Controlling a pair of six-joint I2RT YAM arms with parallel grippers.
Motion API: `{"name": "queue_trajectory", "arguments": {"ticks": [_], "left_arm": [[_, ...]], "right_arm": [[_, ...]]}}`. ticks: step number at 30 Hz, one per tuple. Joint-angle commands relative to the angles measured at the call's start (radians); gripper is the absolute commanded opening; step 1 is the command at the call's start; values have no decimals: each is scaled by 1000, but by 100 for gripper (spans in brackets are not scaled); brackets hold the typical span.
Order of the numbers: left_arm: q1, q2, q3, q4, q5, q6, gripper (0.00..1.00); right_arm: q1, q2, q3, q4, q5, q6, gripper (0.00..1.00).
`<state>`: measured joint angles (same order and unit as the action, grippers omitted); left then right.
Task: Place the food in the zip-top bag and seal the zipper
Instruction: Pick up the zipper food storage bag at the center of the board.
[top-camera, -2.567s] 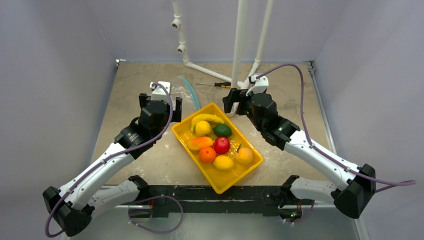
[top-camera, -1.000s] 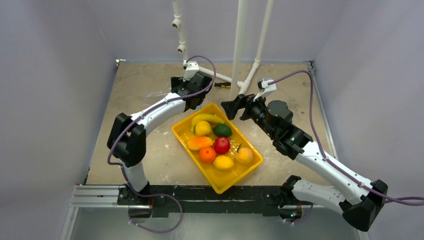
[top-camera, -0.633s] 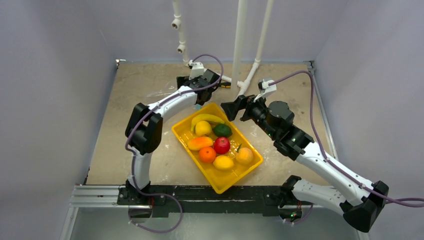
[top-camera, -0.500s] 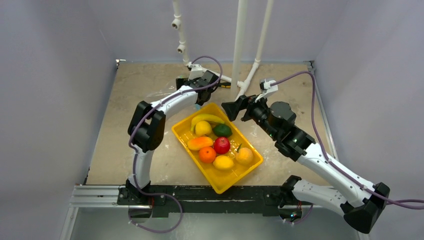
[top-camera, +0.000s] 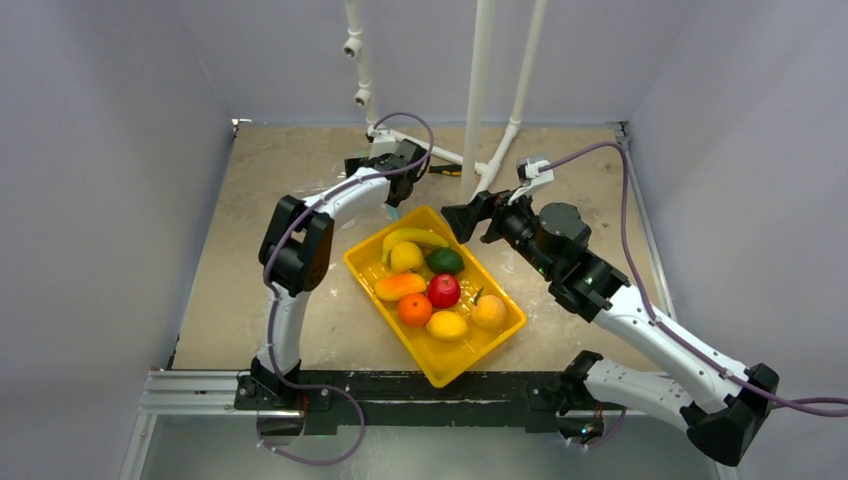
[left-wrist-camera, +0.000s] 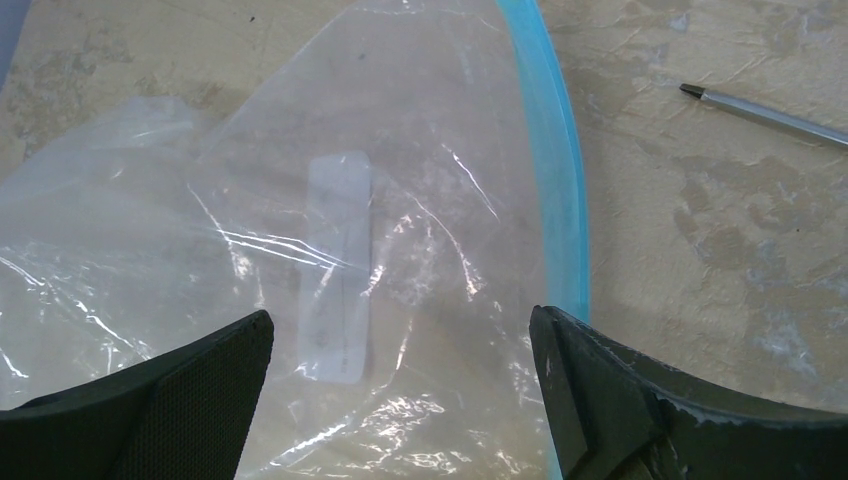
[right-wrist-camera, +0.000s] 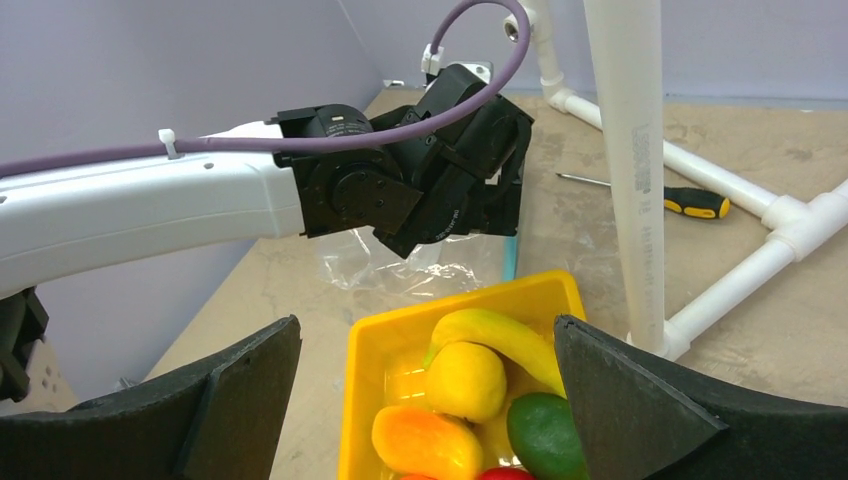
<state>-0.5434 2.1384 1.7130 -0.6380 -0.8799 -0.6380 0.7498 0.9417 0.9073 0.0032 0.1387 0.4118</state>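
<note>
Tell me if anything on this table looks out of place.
A screwdriver lies on the table near the zip-top bag, a stray tool with no use here. The bag lies flat and wrinkled; nothing is spilled.

Pale lilac walls (top-camera: 100, 150) (plain) around a scuffed tan tabletop (top-camera: 230, 260)

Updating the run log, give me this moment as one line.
left fingers: open over zip-top bag | right fingers: open by tray | food: all in tray

8 pcs plastic fruit (top-camera: 443, 290); 1 yellow tray (top-camera: 460, 353); 1 clear zip-top bag (left-wrist-camera: 400, 200); 1 screwdriver (right-wrist-camera: 690, 203)
</note>
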Motion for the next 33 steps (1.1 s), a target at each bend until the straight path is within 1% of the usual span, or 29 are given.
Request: {"name": "queue_trajectory", "arguments": {"ticks": [1,4,7,14,17,21,24,25,33], "left_arm": [[10,18,10,44,29,21,97],[23,9,-31,78,61,28,92],[36,-2,-76,116,95,36,84],[52,-15,-139,166,147,49,59],[53,-21,-151,177,154,56,45],[53,-28,-161,183,149,66,22],[54,-36,-171,188,141,76,2],[54,-42,-176,190,138,76,0],[54,-142,-252,256,115,119,0]], "right_arm": [[0,18,-4,35,-14,-3,99],[-1,26,-4,37,-11,-6,99],[-1,30,-1,35,-10,-7,99],[-2,31,2,33,-8,-6,99],[-1,29,2,33,-7,-6,99],[-1,29,3,32,-5,-3,99],[-2,30,5,28,-7,-1,99],[-1,30,6,27,-6,1,99],[-2,28,9,24,-11,9,99]]}}
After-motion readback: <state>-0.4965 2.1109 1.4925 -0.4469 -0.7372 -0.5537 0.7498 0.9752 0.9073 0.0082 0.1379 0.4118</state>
